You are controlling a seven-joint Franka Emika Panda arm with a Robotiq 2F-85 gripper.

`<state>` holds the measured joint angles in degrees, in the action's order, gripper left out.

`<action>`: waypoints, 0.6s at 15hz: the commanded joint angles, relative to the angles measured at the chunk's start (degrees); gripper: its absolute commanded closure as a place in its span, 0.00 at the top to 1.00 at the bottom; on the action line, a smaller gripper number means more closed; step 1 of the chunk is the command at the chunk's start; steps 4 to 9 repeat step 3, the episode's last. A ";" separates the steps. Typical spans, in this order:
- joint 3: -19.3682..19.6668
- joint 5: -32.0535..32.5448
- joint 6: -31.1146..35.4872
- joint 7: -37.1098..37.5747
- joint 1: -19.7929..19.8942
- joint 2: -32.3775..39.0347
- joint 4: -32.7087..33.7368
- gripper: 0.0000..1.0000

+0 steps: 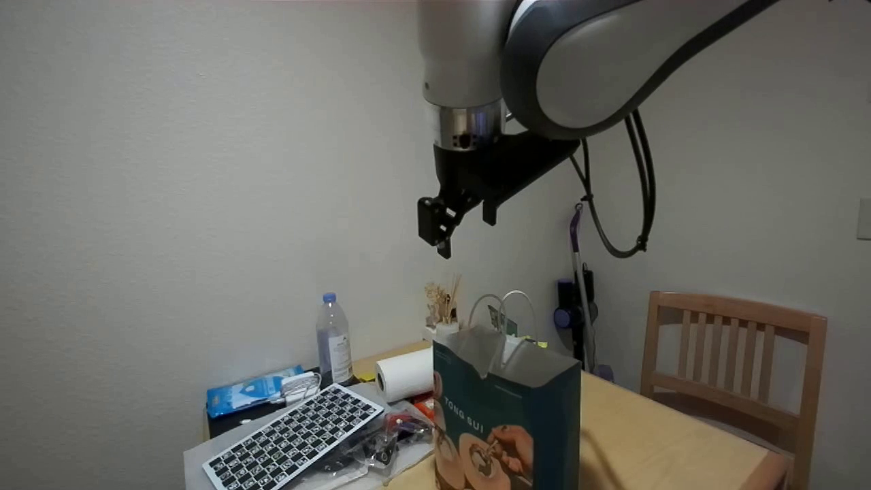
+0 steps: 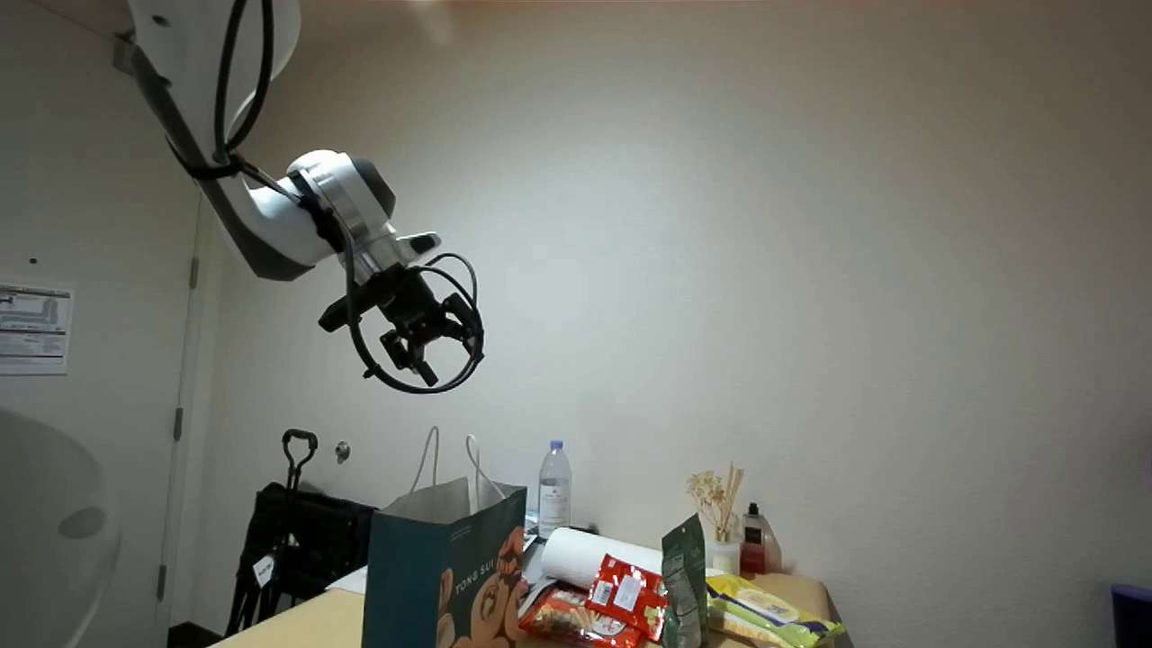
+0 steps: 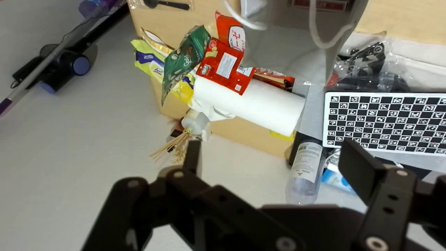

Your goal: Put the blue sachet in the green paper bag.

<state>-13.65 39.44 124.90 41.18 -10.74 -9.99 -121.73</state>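
The green paper bag (image 1: 558,422) stands upright on the table with its top open and white looped handles up. It also shows in an exterior view (image 2: 409,576), and the wrist view looks into its grey inside (image 3: 289,52), where a red-labelled item (image 3: 320,4) shows. A blue and white packet (image 1: 255,391), the one blue packet in view, lies at the table's back; the wrist view shows part of it (image 3: 336,179) behind my right finger. My gripper (image 3: 275,160) is wide open and empty, high above the table and bag in both exterior views (image 2: 450,360).
A clear bottle (image 1: 333,344), paper roll (image 1: 405,374) and checkered board (image 1: 292,442) are near the bag. Red packets (image 2: 630,594), a green pouch (image 2: 684,576), yellow wipes (image 2: 769,612) and a vase of dried stems (image 2: 717,504) stand along the table. A chair (image 1: 735,361) is beside it.
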 commanded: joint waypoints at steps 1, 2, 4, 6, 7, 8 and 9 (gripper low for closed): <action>-0.64 -0.20 -0.03 -0.16 0.64 -0.01 0.02 1.00; -0.63 -0.19 0.00 -0.15 0.65 -0.01 -0.05 1.00; -0.63 -0.19 0.01 -0.15 0.65 -0.01 -0.07 1.00; -0.63 -0.19 0.01 -0.15 0.65 -0.01 -0.07 1.00; -0.63 -0.19 0.01 -0.15 0.65 -0.01 -0.07 1.00; -0.63 -0.19 0.01 -0.15 0.65 -0.01 -0.07 1.00; -0.63 -0.19 0.01 -0.15 0.65 -0.01 -0.07 1.00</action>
